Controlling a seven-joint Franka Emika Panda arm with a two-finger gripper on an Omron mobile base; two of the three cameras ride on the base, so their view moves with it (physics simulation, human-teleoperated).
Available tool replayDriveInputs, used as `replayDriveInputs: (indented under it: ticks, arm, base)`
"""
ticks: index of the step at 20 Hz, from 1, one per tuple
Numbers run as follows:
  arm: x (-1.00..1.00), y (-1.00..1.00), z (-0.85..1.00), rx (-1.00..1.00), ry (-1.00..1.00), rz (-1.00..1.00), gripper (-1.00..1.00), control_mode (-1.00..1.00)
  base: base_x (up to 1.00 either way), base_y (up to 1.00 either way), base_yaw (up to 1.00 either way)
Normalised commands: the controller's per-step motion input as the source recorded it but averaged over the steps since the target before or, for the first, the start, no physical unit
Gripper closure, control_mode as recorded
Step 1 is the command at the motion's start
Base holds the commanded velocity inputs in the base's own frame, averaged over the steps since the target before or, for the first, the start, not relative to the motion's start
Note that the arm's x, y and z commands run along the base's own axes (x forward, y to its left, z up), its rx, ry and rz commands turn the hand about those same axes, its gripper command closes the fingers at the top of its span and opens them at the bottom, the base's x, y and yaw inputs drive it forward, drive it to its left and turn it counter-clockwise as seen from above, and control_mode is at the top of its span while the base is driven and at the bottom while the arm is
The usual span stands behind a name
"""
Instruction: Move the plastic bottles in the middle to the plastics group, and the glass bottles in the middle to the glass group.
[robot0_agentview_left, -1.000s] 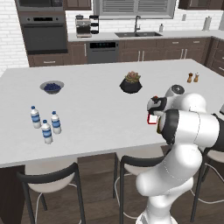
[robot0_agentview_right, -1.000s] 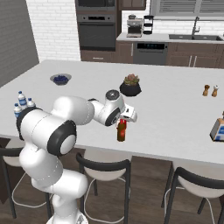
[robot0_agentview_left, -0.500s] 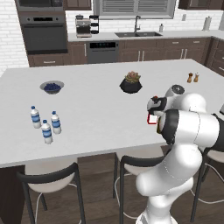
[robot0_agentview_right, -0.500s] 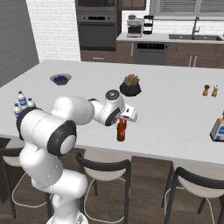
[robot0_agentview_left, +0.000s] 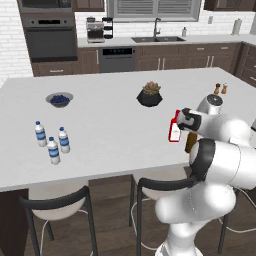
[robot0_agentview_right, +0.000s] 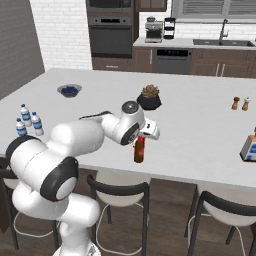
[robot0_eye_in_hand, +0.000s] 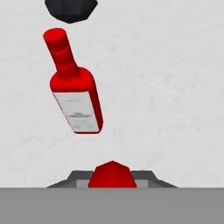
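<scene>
My gripper (robot0_eye_in_hand: 112, 176) points down and is shut on the red top of the dark brown bottle (robot0_agentview_left: 190, 144), which stands near the counter's front edge (robot0_agentview_right: 139, 155). The red bottle (robot0_agentview_left: 174, 131) with its white label stands upright just beside it, untouched (robot0_eye_in_hand: 75, 94). The plastics group (robot0_agentview_left: 52, 142), three small clear water bottles, stands at the counter's left (robot0_agentview_right: 27, 121). The glass group (robot0_agentview_left: 220, 88) stands at the far right (robot0_agentview_right: 240, 103). The plastic bottles in the middle are out of view.
A dark potted plant (robot0_agentview_left: 150, 95) stands behind the bottles, mid-counter (robot0_agentview_right: 149, 98). A bowl of blueberries (robot0_agentview_left: 59, 99) sits at the back left. A labelled bottle (robot0_agentview_right: 248, 147) is at the right edge. Stools (robot0_agentview_left: 55, 205) line the counter's front.
The jaws have gone from open to shut on the brown bottle's top. The arm has shifted, but the bottles and the views have stayed where they were.
</scene>
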Motion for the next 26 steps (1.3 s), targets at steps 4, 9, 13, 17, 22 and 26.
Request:
replayDriveInputs:
  ticks: [4, 9, 13, 17, 22, 26]
  arm:
    - [-0.52, -0.50, 0.71, 0.00, 0.03, 0.06, 1.00, -1.00]
    - [-0.24, -0.76, 0.70, 0.00, 0.02, 0.01, 1.00, -1.00]
    - [-0.01, -0.98, 0.18, 0.03, 0.01, -0.01, 1.00, -1.00]
    - [0.00, -0.97, -0.26, 0.02, 0.03, -0.03, 1.00, -1.00]
    - [0.00, -0.63, -0.53, 0.00, 0.01, -0.03, 1.00, -1.00]
    - [0.02, -0.38, -0.03, 0.00, 0.00, -0.04, 1.00, -1.00]
  base:
    - [0.00, 0.00, 0.00]
    - [0.00, 0.00, 0.00]
    - [0.00, 0.00, 0.00]
    - [0.00, 0.00, 0.00]
    - [0.00, 0.00, 0.00]
    - [0.00, 0.00, 0.00]
